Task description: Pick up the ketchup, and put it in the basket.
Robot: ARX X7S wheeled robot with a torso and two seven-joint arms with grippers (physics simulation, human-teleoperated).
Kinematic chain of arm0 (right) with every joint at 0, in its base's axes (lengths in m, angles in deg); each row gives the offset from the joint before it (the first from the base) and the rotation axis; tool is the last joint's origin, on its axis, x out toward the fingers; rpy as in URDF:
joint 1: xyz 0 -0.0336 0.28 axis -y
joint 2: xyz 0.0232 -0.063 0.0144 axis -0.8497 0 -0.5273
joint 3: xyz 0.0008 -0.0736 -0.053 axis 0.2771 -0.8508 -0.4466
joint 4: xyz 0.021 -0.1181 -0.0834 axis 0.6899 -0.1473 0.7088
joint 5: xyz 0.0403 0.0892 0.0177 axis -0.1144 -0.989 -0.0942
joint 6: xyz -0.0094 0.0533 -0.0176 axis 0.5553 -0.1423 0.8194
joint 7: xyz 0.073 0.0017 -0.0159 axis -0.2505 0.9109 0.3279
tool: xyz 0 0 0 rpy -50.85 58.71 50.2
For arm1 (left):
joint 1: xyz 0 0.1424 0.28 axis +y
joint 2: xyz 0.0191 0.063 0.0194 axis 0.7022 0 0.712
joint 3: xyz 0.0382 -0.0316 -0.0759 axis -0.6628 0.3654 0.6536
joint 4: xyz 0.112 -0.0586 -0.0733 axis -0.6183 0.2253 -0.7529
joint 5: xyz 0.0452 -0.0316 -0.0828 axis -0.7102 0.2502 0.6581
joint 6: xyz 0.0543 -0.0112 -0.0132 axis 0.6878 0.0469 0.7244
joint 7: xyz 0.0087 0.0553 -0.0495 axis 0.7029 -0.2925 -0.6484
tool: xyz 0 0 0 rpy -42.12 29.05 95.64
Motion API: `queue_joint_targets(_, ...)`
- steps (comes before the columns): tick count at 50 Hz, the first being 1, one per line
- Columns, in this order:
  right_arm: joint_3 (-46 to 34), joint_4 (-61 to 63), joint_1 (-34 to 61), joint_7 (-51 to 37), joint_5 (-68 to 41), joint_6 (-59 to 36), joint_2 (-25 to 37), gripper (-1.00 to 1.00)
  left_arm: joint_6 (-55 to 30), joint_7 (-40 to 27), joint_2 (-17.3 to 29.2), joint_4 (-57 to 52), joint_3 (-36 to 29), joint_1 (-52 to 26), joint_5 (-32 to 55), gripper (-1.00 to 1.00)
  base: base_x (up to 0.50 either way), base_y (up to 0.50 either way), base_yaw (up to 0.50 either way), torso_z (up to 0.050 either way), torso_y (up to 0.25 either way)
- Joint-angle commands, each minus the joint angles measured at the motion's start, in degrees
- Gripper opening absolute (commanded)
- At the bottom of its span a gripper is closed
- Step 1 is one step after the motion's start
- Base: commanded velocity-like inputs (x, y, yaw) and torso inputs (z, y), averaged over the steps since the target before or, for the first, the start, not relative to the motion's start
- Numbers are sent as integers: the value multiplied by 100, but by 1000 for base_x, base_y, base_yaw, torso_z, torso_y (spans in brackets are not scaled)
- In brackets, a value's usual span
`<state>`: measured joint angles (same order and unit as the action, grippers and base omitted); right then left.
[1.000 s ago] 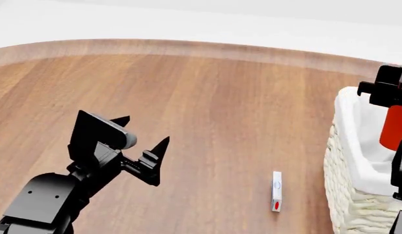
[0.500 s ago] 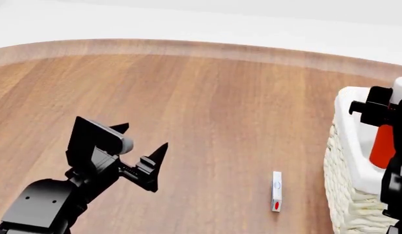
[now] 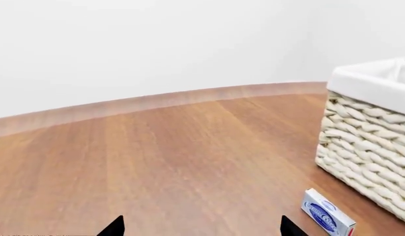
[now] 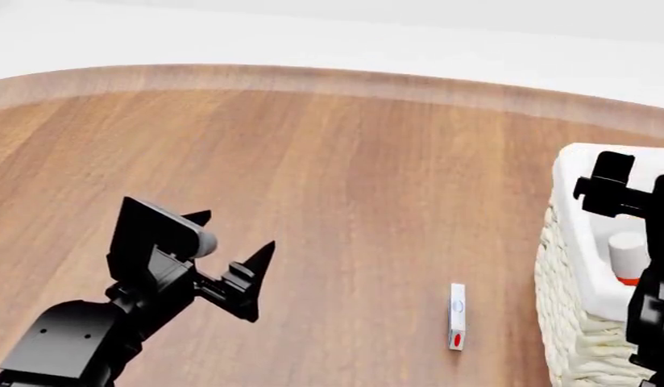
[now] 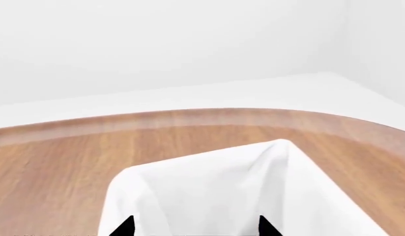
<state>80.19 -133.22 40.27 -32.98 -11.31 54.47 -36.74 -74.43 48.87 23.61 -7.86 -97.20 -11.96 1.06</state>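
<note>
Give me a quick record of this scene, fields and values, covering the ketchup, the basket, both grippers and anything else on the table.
ketchup: inside the basket, only white cap and a bit of red visible
basket: at the table's right, cloth-lined
right gripper: above the basket, open, empty
left gripper: open, empty, over bare table
other item: small white box lying beside the basket

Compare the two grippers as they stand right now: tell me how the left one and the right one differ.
The left gripper hangs over bare wooden table, far from the basket; the right gripper is above the basket's cloth-lined rim. The left gripper has nothing under it, while the right gripper has the ketchup sitting in the basket just below it. They share black fingers, spread open, holding nothing.
</note>
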Motion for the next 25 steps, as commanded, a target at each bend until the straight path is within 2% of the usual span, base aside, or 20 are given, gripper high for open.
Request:
queue_joint_targets(1,136,-17,-23,248,127,71,-126,100,-93,200,-106,-66,205,5,15,100,0,0,0,0,0)
queue_joint_targets(11,235,-17,-82,403,88,278,-141,100,-43,-151,-109,-22,351,-120,68,100,0,0,0,0,0)
queue_joint_targets(14,395,-17,-98,444,31,448,-152,100,-32,-423,-107,-13,433,-159,6,100,0,0,0,0,0)
queue_joint_targets(22,496,-16,-180,521,95,1480,-413,100,492,-1725,-147,-7,696,-328,-487,100,0,0,0,0,0)
queue_joint_targets(25,528,-15,-226,513,73,1940,-552,100,731,-1898,-191,-8,648,-411,-659,100,0,0,0,0,0)
